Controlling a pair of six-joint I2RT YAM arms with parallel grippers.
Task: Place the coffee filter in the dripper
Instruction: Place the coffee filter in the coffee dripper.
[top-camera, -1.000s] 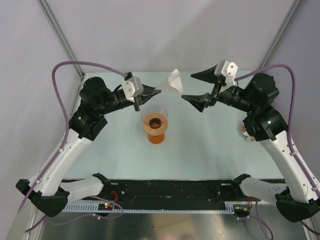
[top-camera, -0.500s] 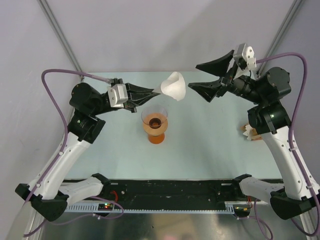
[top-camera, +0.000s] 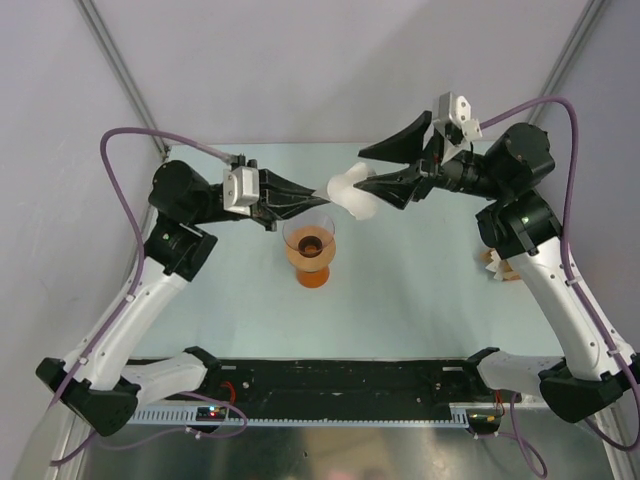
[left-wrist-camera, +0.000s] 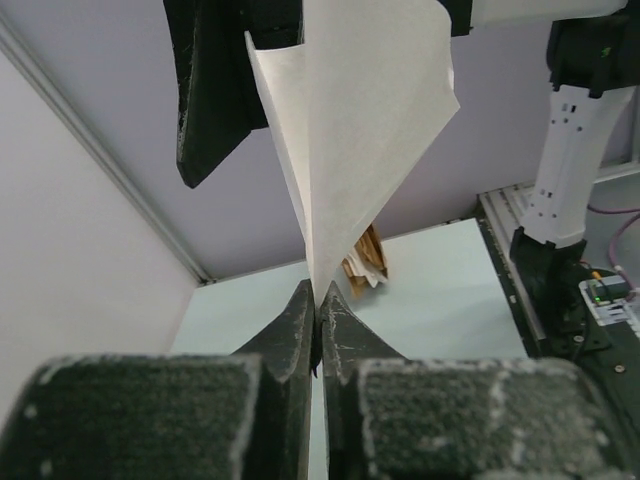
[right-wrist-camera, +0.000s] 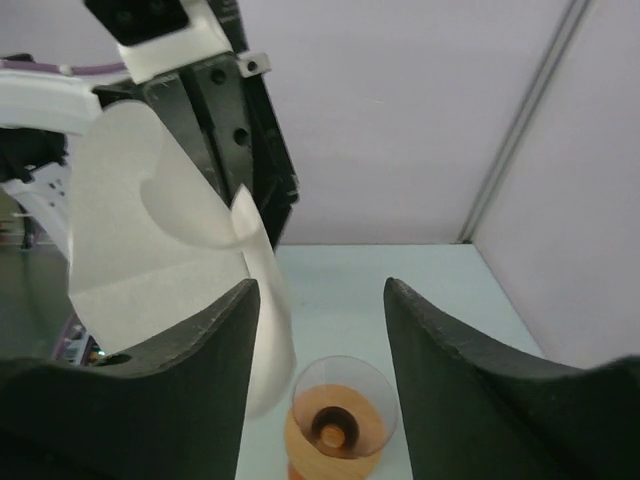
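Note:
The coffee filter (top-camera: 350, 190), a white paper cone, hangs in the air behind and above the dripper (top-camera: 310, 248). My left gripper (top-camera: 320, 192) is shut on the filter's pointed end (left-wrist-camera: 318, 275). The filter fans out upward (left-wrist-camera: 350, 130) in the left wrist view. My right gripper (top-camera: 365, 172) is open, and its jaws straddle the filter's wide edge. In the right wrist view the filter (right-wrist-camera: 150, 230) lies against the left finger (right-wrist-camera: 190, 350), and a curled edge reaches into the gap. The clear dripper with its orange base (right-wrist-camera: 338, 425) stands below my left gripper.
A tan-and-white stack of paper fans (top-camera: 495, 268) lies at the table's right side, also in the left wrist view (left-wrist-camera: 365, 262). Grey walls and metal posts (top-camera: 120, 70) enclose the table. The black base rail (top-camera: 340, 385) runs along the near edge.
My right gripper has swung left onto the filter's wide edge and narrowed a little. The left gripper has moved slightly higher with the filter.

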